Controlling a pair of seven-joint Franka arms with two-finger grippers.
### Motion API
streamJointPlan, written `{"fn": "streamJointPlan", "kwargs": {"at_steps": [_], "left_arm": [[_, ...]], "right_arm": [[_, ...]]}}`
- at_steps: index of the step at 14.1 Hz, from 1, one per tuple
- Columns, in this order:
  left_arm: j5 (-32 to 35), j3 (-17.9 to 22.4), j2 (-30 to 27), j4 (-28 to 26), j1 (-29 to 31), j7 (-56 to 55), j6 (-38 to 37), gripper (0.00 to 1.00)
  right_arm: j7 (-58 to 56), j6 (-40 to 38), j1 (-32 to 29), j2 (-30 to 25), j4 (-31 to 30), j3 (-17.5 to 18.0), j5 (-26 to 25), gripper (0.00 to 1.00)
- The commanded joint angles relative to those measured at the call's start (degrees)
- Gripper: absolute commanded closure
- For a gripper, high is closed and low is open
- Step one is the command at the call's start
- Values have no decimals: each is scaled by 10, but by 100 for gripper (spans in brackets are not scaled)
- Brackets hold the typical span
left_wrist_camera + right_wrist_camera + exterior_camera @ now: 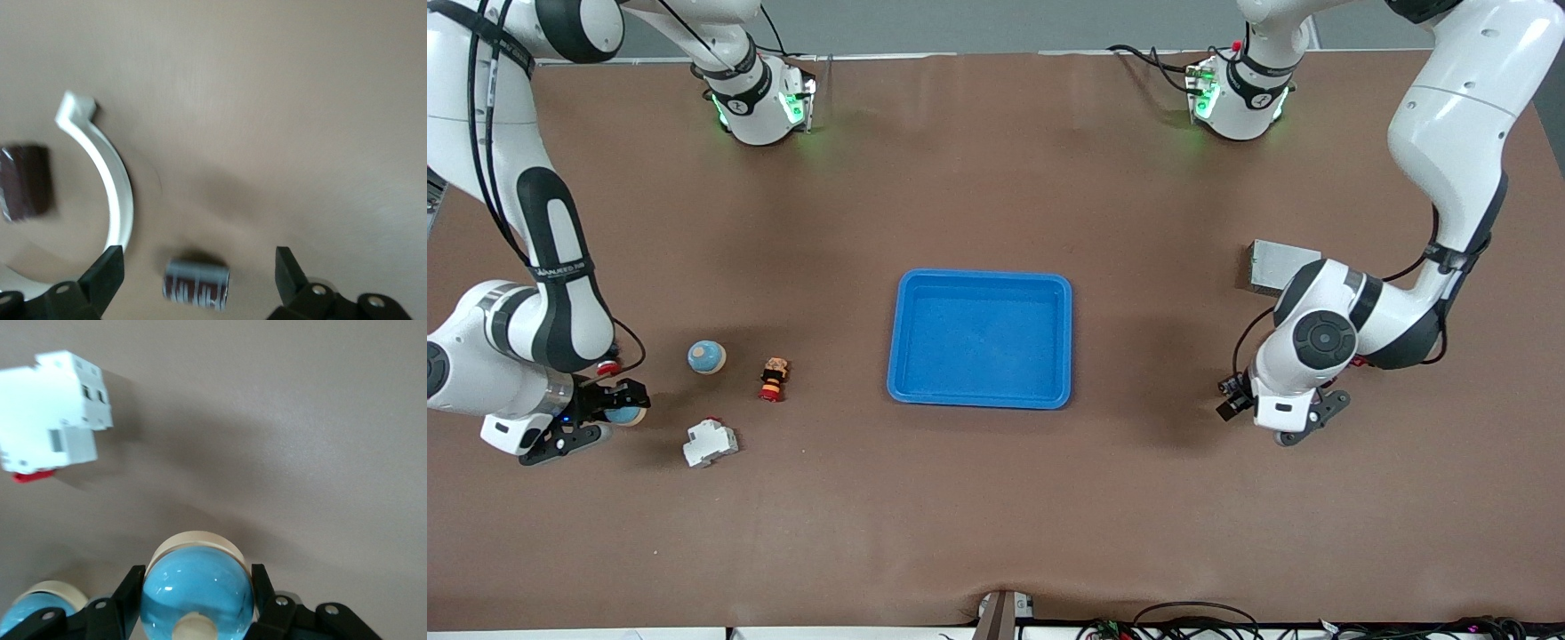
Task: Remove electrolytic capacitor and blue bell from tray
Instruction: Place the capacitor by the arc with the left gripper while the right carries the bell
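My right gripper (197, 573) is shut on a blue bell (197, 593) with a cream rim, its fingers on both sides of the dome. In the front view it (618, 404) is low over the table at the right arm's end. My left gripper (197, 257) is open, low over the table at the left arm's end. A grey and dark red capacitor (197, 285) lies on its side on the table between its fingers, untouched. In the front view the capacitor shows at the left hand's fingertips.
A blue tray (978, 276) sits mid-table. A second blue bell (706, 356), a small toy figure (774, 379) and a white breaker (710, 442) lie beside the right gripper. A grey box (1280, 265), a white curved part (113, 180) and a dark block (25, 181) are beside the left gripper.
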Motion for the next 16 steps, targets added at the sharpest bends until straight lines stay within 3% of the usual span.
{"fn": "streamJointPlan", "kwargs": {"at_steps": [1,4,8,11,15,16], "left_arm": [[-1,-8,-61,27,5,77,-68,0],[-24,-44,-103,71,5,155,-168,0],[-49,-44,-140,147,5,293,-289,0],[-58,-43,-181,154,13,360,-308,0],[-167,-40,-236,154,70,477,-315,0],[-194,-19,-259,152,60,498,-316,0]], "right_arm": [[-12,-3,-16,27,31,10,-9,100],[-35,7,-26,52,53,10,-9,100],[-44,7,-31,73,75,10,-9,100],[-41,7,-29,73,74,10,-6,100],[-37,13,-30,76,74,10,-4,100],[-37,13,-30,77,74,10,-3,100]]}}
